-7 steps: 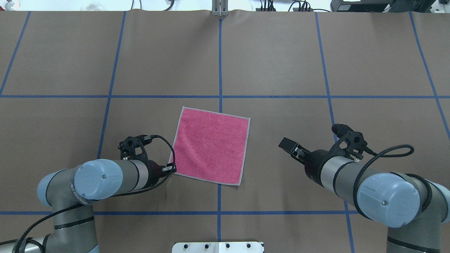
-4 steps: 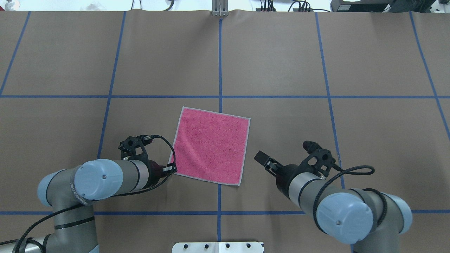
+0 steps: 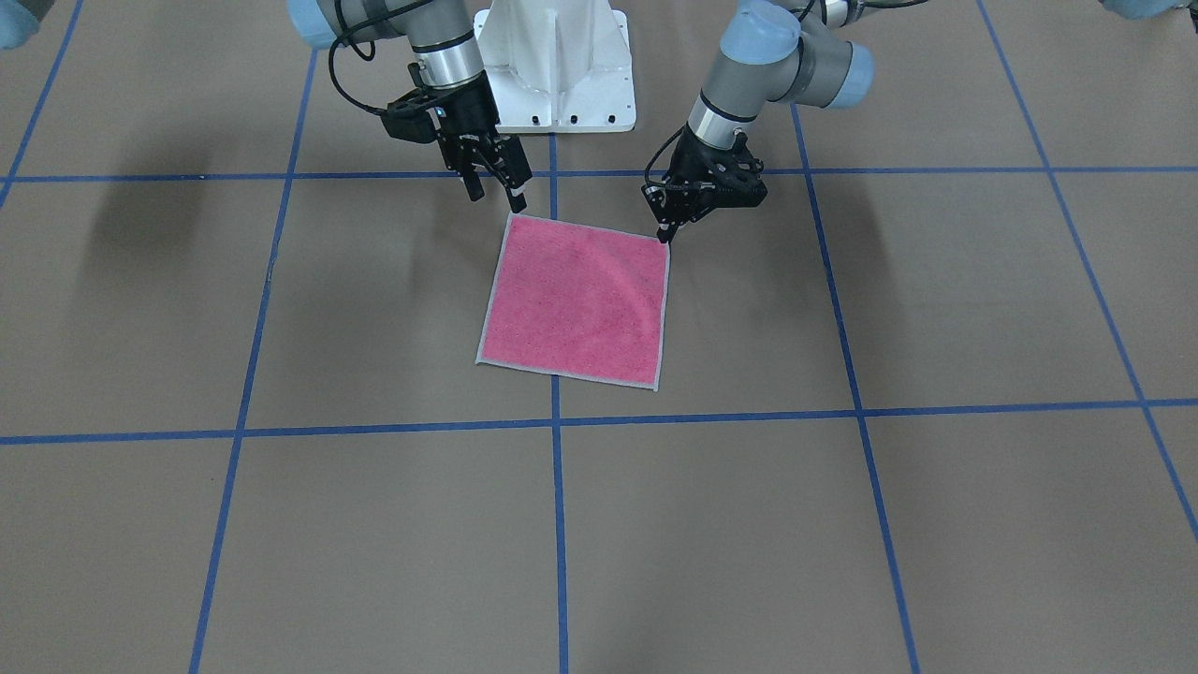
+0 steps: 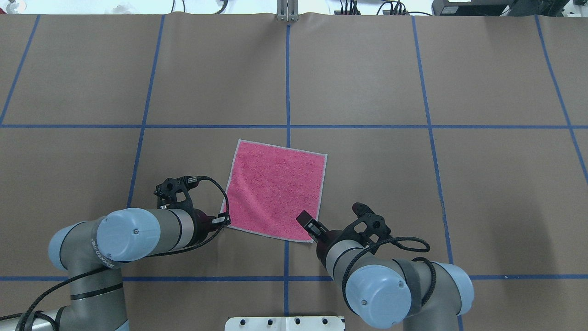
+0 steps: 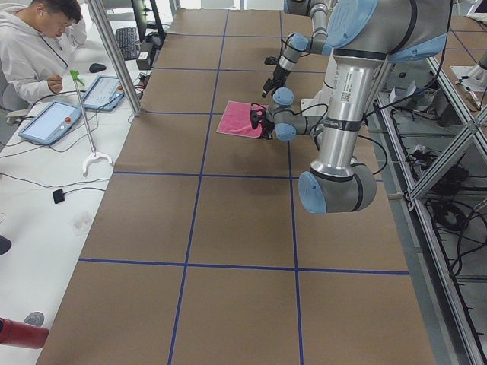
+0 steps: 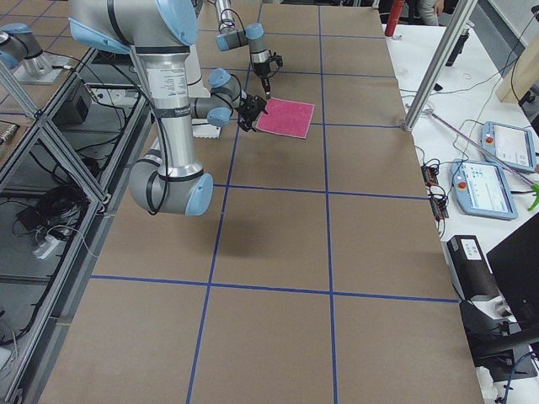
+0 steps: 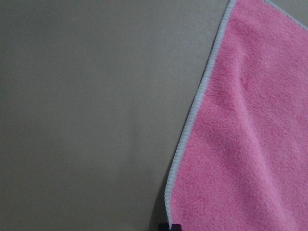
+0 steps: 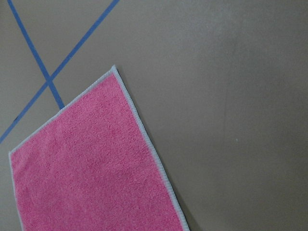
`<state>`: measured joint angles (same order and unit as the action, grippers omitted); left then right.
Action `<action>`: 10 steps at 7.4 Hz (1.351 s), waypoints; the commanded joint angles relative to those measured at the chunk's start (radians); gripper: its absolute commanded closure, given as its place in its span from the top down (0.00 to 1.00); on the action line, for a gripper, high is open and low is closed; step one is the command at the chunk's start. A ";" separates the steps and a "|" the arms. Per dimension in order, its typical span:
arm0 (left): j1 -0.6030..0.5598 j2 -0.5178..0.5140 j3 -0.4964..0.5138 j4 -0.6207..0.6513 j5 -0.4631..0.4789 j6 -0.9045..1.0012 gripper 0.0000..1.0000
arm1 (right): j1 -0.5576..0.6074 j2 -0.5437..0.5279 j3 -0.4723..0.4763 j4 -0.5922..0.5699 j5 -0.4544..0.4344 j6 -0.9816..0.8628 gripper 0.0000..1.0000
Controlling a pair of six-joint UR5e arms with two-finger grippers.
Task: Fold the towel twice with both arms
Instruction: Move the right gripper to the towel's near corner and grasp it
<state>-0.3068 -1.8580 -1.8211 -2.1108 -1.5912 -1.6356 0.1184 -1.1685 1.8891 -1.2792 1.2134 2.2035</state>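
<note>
Nearest the robot's base, our left gripper [image 4: 223, 220] sits at the near left corner of the pink terry towel [image 4: 275, 191]. Its fingers look close together, but we cannot tell whether they pinch the cloth. Our right gripper [image 3: 496, 198] hangs over the near right corner with its fingers apart, and as far as we can judge it is not yet on the cloth. The towel lies flat, pink face up and slightly turned, across the middle blue tape line [image 4: 288, 82] on the brown table [image 4: 390, 82]. We judge the step in hand to be taking both near corners for the first fold. To do it well, we should bring the right fingers down astride the grey edging [image 8: 154, 155], pinch only the corner, lift both corners evenly, and carry them onto the far corners so the edges meet. As for writing, a black band [image 4: 97, 252] on the left arm [image 4: 151, 227] bears pale lettering too small for us to read, and the towel shows no label.
</note>
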 commanded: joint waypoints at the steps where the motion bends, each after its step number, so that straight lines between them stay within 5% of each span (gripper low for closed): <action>1: 0.000 0.000 -0.001 0.000 0.004 0.000 0.00 | -0.013 0.036 -0.041 -0.022 0.000 0.018 0.87; 4: 0.000 0.000 -0.001 0.000 0.004 0.000 0.00 | -0.014 0.038 -0.044 -0.055 0.009 0.015 0.82; 6: 0.000 0.000 -0.001 0.000 0.002 0.000 0.00 | -0.016 0.049 -0.044 -0.057 0.005 0.034 0.53; 10: 0.000 -0.001 -0.003 0.000 0.000 0.000 0.00 | -0.014 0.060 -0.082 -0.055 0.005 0.025 0.58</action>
<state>-0.3068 -1.8580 -1.8229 -2.1108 -1.5902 -1.6352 0.1041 -1.1099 1.8193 -1.3351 1.2180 2.2340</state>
